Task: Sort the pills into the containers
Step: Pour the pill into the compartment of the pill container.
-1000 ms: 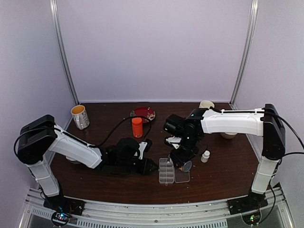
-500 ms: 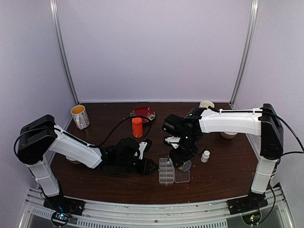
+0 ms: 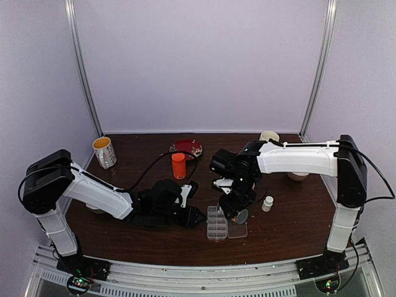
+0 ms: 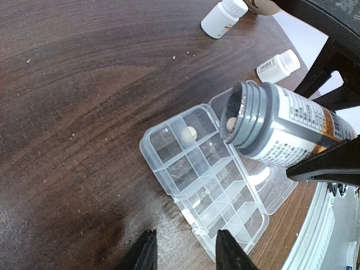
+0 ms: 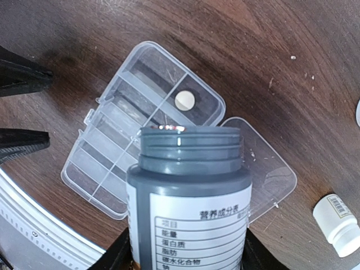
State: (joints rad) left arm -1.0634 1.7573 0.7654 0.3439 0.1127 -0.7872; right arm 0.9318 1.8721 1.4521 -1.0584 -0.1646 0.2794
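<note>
Right wrist view: grey bottle (image 5: pixel 188 197) cut off by lower edge, hiding part of organiser box (image 5: pixel 104 126). White bottle (image 5: pixel 339 226) cropped at right edge.

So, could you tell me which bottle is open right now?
The grey bottle in the right gripper: its threaded mouth is uncapped, while the two white bottles and the orange bottle wear caps.
</note>
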